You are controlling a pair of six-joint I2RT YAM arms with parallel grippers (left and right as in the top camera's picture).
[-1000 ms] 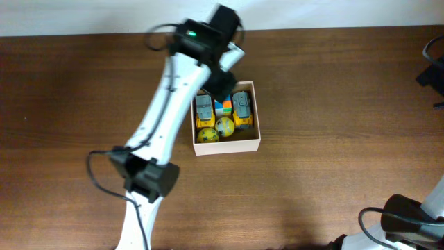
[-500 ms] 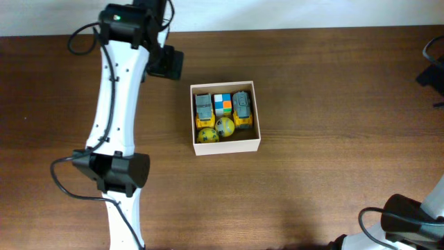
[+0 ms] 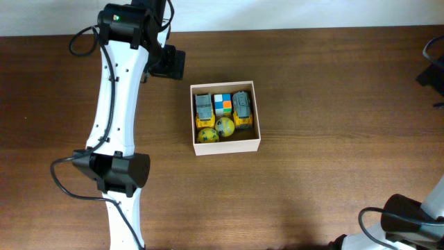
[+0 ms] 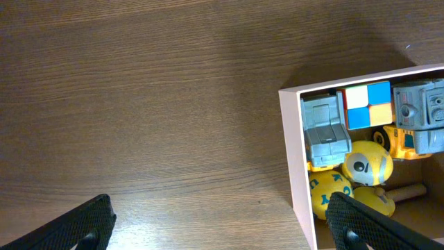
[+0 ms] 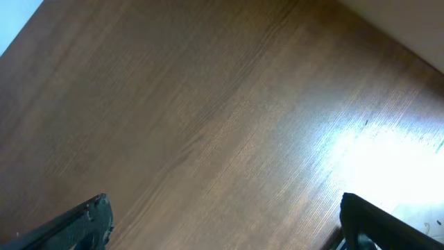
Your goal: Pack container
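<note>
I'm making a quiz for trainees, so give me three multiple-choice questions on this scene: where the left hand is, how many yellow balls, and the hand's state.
1. Where is the left hand? A inside the container; B over bare table beside it; C under the table.
2. How many yellow balls lie in the container? A one; B four; C two.
3. The left hand is: A open and empty; B shut on a ball; C shut on the container's wall.
Answers: 1 B, overhead shows it left of the container; 2 C, two show side by side; 3 A, its fingers stand apart, nothing between.
</note>
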